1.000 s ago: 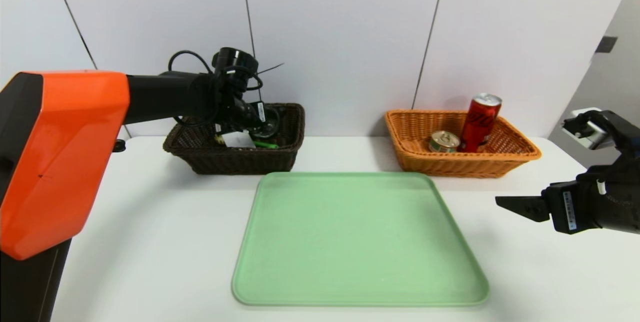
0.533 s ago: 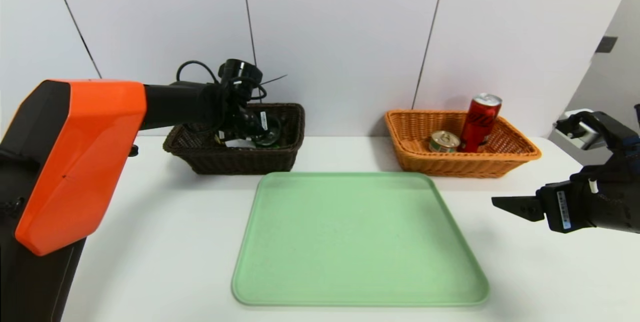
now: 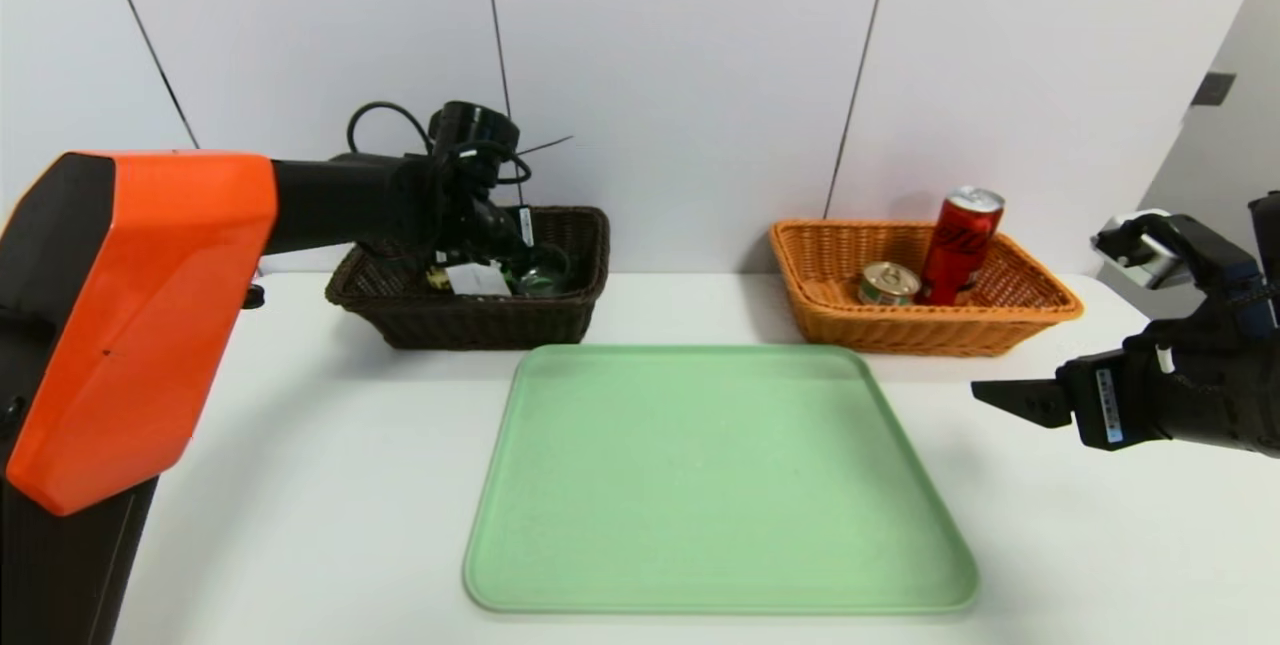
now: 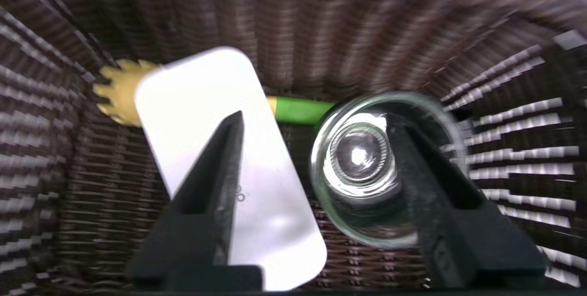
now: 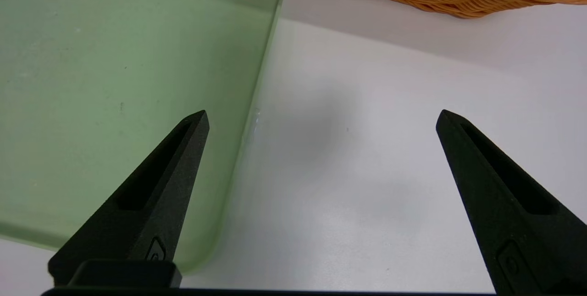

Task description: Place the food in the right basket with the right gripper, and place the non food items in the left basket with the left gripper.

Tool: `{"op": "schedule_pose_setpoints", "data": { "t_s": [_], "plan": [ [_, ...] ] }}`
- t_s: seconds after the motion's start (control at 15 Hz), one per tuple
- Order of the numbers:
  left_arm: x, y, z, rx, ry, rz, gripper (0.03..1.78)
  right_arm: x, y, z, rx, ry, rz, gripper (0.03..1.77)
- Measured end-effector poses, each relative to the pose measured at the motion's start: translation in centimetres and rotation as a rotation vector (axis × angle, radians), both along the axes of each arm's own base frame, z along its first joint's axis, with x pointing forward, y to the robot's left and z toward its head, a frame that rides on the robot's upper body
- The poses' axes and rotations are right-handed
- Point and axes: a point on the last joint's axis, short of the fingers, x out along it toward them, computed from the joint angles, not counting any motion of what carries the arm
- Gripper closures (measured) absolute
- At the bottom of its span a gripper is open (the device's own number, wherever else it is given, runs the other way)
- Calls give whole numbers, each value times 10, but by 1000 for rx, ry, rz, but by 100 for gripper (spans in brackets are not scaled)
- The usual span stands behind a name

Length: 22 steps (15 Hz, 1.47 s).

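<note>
The left gripper (image 4: 316, 149) hangs inside the dark wicker basket (image 3: 470, 315), jaws spread, one fingertip over the white flat case (image 4: 229, 167) and the other over the glass jar (image 4: 385, 167); a green-handled brush (image 4: 293, 110) lies beneath. The jar looks let go, so lifting out carelessly could snag and tip it. The right gripper (image 5: 321, 119) idles, jaws apart, beside the green tray (image 3: 715, 475), near the orange basket (image 3: 925, 325) holding the cola can (image 3: 960, 245) and tin (image 3: 888, 283).

A robot test bench in a lab or office room: a bare white table (image 3: 300, 485) stands against plain white wall panels (image 3: 680, 65) with dark seams. Staged props sit on it, a green tray (image 3: 720, 485) beside the right arm's jaws and two wicker baskets (image 3: 1000, 320).
</note>
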Motion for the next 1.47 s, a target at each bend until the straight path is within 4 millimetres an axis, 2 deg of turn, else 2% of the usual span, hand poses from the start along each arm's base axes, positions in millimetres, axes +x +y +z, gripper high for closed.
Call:
{"op": "schedule_pose_setpoints", "data": {
  "t_s": [0.13, 0.27, 0.47, 0.67, 0.73, 0.93, 1.07, 1.2, 1.33, 1.47],
  "plan": [
    [-17, 3, 35, 4, -68, -20, 54, 3, 0, 2, 1, -7, -3, 9],
    [-45, 6, 70, 19, -93, -48, 45, 4, 1, 4, 0, -18, 0, 9],
    [-111, 19, 119, 66, -39, -101, 34, 9, 1, 15, 8, -65, -4, 9],
    [-188, 43, 153, 90, 2, -126, 27, 13, 0, 36, 18, -176, -12, 9],
    [-215, 55, 163, 87, -12, -121, 25, 10, -2, 42, 15, -199, -18, 9],
    [-278, 101, 182, 72, -89, -18, 20, -4, -9, 52, -16, -250, -96, 9],
    [-323, 126, 187, 59, -152, 71, 18, -20, -20, 51, -35, -275, -170, 9],
    [-373, 140, 177, 58, -192, 122, 16, -45, -27, 51, -32, -314, -206, 9],
    [-417, 148, 151, 76, -207, 140, 15, -75, -31, 49, -26, -365, -224, 9],
    [-457, 152, 115, 97, -212, 155, 14, -112, -35, 41, -22, -425, -244, 9]
  ]
}}
